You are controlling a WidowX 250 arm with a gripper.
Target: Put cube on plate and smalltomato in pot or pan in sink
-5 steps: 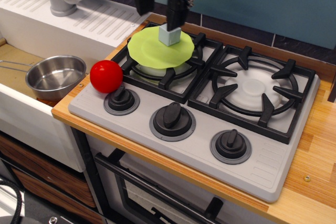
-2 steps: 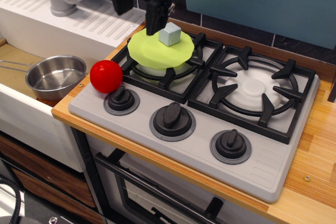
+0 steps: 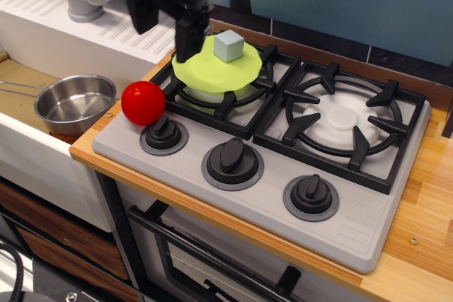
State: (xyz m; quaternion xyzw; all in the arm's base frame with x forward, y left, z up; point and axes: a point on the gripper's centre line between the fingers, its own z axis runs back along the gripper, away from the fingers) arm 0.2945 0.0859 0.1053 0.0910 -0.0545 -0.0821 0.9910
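gripper (image 3: 164,33) above the plate's left edge, fingers spread wide and empty. cube (image 3: 228,46) rests on the plate (image 3: 212,72), which sits on the left burner (image 3: 221,97). tomato (image 3: 143,102) beside a stove knob (image 3: 163,133). pan (image 3: 74,103) lies in the sink (image 3: 21,143).

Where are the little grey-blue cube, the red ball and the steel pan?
Small pale grey-blue cube (image 3: 228,46): observation.image view, front face.
Glossy red ball (image 3: 143,102): same view, centre of its surface.
Shiny round steel pan (image 3: 75,104): same view, inside of the bowl.
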